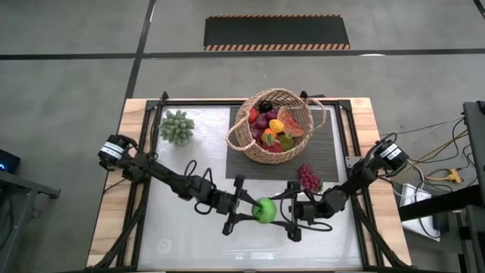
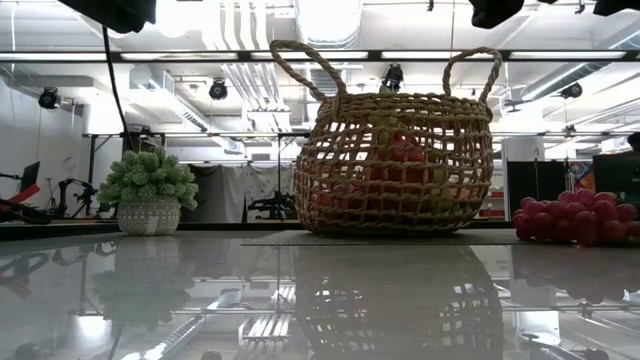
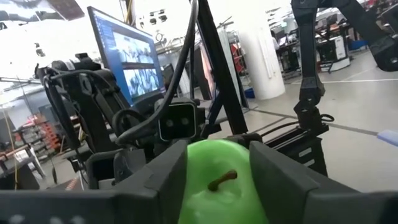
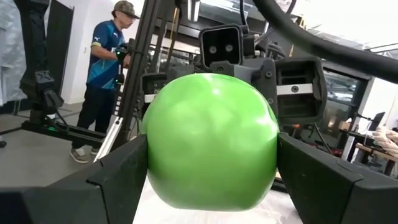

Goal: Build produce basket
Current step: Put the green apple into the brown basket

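Near the front middle of the table [image 1: 151, 227], above the pale glossy surface, both grippers meet on one green apple [image 1: 264, 210]: the left gripper [image 1: 244, 208] comes in from the left and the right gripper [image 1: 292, 216] from the right, each with its dark fingers pressed against opposite sides of the fruit, with the right jaws closed on the apple at about the apple's width and the left jaws narrower and still closing. From the left wrist the apple's brown stem shows between the fingers [image 3: 155, 180], and from the right wrist its smooth round side fills the gap between the pads [image 4: 317, 180]. Farther back, on a dark mat [image 1: 330, 144], stands the basket [image 1: 250, 125], already holding red, orange, yellow and purple produce [image 1: 274, 127]. A red grape bunch [image 1: 308, 177] lies across the mat's front edge near its right corner, apart from the basket. A small green potted plant [image 1: 176, 126] sits toward the back left. Beyond the table, a person [image 4: 106, 68] in a blue shirt and cap stands in the room
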You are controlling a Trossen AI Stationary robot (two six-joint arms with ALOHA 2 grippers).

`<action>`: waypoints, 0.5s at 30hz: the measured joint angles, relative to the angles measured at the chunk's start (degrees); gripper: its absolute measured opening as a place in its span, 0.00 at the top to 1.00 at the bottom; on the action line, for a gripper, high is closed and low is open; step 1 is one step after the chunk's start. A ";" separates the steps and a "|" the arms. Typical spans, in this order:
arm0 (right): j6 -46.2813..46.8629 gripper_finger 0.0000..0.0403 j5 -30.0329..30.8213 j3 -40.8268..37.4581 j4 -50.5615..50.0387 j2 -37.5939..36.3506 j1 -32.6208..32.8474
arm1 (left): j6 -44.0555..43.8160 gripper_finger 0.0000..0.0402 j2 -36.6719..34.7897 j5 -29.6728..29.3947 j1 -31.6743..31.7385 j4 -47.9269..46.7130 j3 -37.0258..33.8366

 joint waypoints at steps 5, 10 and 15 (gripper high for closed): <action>-0.09 0.23 0.07 -0.02 0.09 0.00 0.00 | -0.06 0.78 0.19 0.27 0.36 0.11 -0.02; -0.17 0.23 0.04 -0.02 0.35 0.00 0.00 | 0.96 0.98 0.30 1.95 0.64 0.09 -0.09; 0.51 0.22 0.64 -0.02 0.35 0.00 0.02 | 0.97 0.99 0.30 2.23 0.67 0.02 -0.09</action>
